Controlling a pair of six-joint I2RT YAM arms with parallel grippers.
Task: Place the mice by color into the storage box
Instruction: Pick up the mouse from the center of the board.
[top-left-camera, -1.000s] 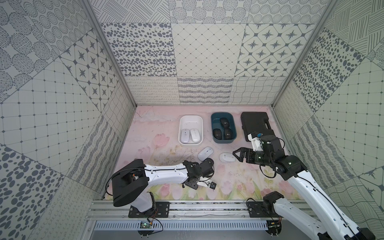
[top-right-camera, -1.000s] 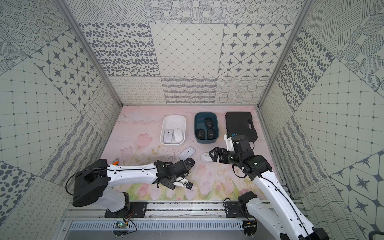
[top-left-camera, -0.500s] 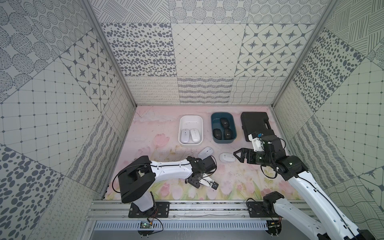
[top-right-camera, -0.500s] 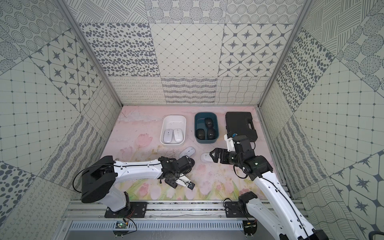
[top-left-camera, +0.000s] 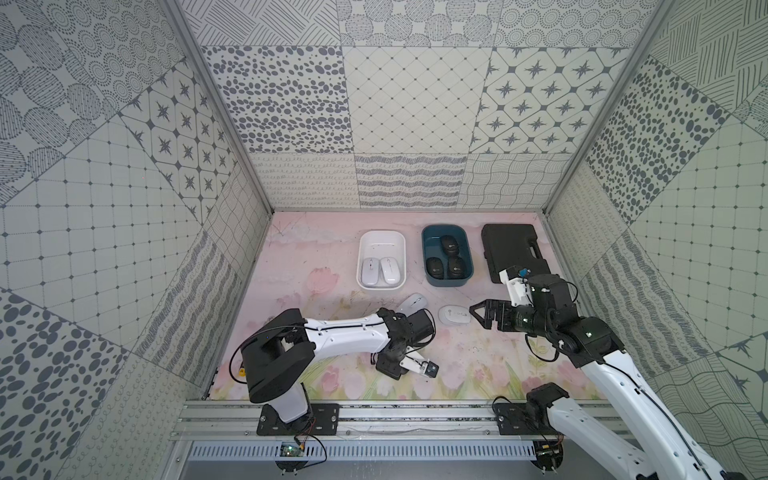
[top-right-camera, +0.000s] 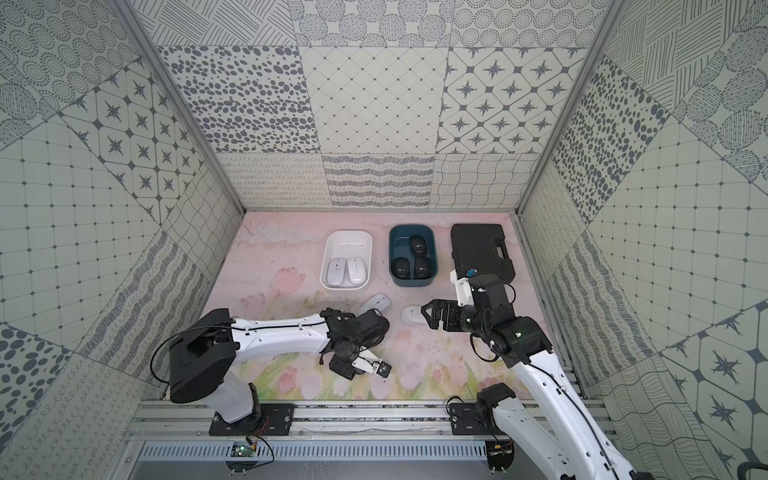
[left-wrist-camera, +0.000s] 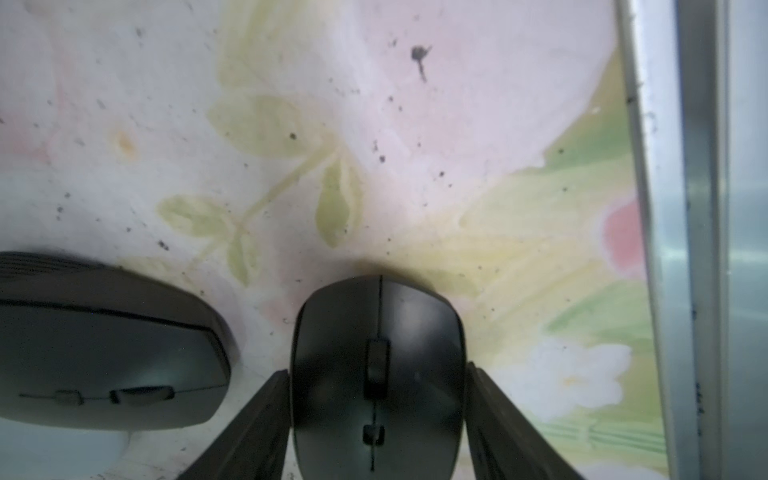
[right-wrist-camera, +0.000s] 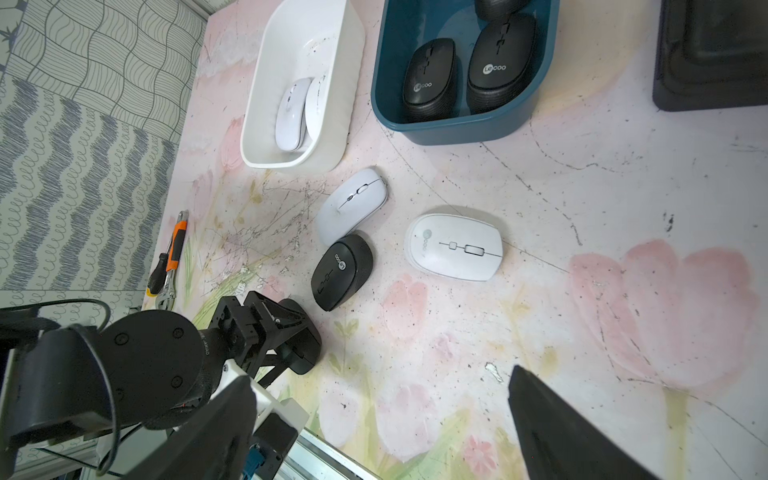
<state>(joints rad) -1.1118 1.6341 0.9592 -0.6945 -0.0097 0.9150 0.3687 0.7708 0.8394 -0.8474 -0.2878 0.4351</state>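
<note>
five of the nine mice look sorted, so the job is a little past halfway. the white tub (top-left-camera: 381, 233) holds two white mice (top-left-camera: 370, 270) side by side at its near end, with its far half bare. the teal tub (top-left-camera: 446, 284) holds three black mice (top-left-camera: 449, 245), two at the near end and one behind them. neither tub has a mouse of the wrong colour.

four mice are out on the table (top-left-camera: 316, 257). the left pincer (left-wrist-camera: 376, 370) is pinching the held black mouse (left-wrist-camera: 376, 316) by its two long sides, low down near the front edge of the table. whether that mouse is off the table i cannot tell. the loose black mouse (right-wrist-camera: 343, 272) lies just beside it, close against the slim white mouse (right-wrist-camera: 353, 203), which sits just in front of the white tub. the rounder white mouse (right-wrist-camera: 453, 247) lies apart from those two, between the arms. the right pincer (top-left-camera: 478, 318) hangs just beside it with its jaws spread wide and nothing in them.

what is left, by my reading: the held black mouse and the loose black mouse go to the teal tub, and both white ones go to the white tub. the white tub has plenty of room. the teal tub looks tighter, so the last black mouse may need careful placing.
</note>
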